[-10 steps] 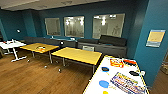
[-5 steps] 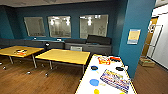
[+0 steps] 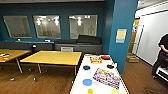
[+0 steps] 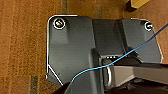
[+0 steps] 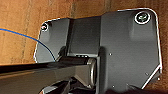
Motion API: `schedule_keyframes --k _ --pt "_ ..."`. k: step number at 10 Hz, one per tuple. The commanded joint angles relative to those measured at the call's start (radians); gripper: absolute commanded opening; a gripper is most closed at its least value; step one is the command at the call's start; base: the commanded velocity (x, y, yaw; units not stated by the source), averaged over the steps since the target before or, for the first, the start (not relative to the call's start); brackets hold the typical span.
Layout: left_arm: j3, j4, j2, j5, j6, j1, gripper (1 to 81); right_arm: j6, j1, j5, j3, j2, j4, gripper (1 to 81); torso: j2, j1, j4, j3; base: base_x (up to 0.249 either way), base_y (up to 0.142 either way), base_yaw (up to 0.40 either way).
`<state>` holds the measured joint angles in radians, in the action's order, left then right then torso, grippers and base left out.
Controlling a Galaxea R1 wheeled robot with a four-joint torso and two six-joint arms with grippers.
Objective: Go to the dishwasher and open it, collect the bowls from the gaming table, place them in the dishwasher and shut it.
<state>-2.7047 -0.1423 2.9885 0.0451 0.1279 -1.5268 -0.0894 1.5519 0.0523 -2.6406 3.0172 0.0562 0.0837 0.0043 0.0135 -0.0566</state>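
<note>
The bowls (image 3: 87, 82) are seen uncollected on the white gaming table (image 3: 79, 85), apparently well ahead of the jaws, whose state cannot be told; collecting and loading are judged outstanding.

The white table (image 3: 82, 82) runs off the bottom edge of the head view, so its near end is cut away. A yellow bowl (image 3: 90, 91) at bottom centre is sliced by that edge, and so is a yellow-green shape (image 3: 114, 91) beside it, too blurred to name. The printed sheet (image 3: 107, 77) on the table is a smear of colours, nothing readable. Far right, a person (image 3: 162, 58) is cut by the frame edge. At far left, a wooden table (image 3: 10, 53) is clipped too. The notice (image 3: 121, 35) on the blue pillar is unreadable. In both wrist views the dark plate hides the fingers.
</note>
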Motion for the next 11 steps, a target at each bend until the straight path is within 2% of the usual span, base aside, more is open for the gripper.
schedule_keyframes --k 1,7,11 --pt "0.002 -0.006 -0.006 -0.050 -0.005 0.052 81.1 -0.004 -0.052 -0.052 0.001 -0.001 -0.007 81.1 0.000 0.000 0.000 0.000 0.000 -0.074 0.000" --pt "0.000 0.004 -0.005 -0.050 -0.005 0.052 81.1 -0.003 -0.052 -0.054 0.004 -0.002 0.002 81.1 0.000 0.000 0.000 0.000 0.000 0.000 0.000" --pt "0.000 0.001 -0.005 -0.050 -0.005 0.052 81.1 -0.003 -0.046 -0.048 0.001 -0.002 -0.002 81.1 0.002 -0.003 0.000 0.000 0.100 0.000 0.000"
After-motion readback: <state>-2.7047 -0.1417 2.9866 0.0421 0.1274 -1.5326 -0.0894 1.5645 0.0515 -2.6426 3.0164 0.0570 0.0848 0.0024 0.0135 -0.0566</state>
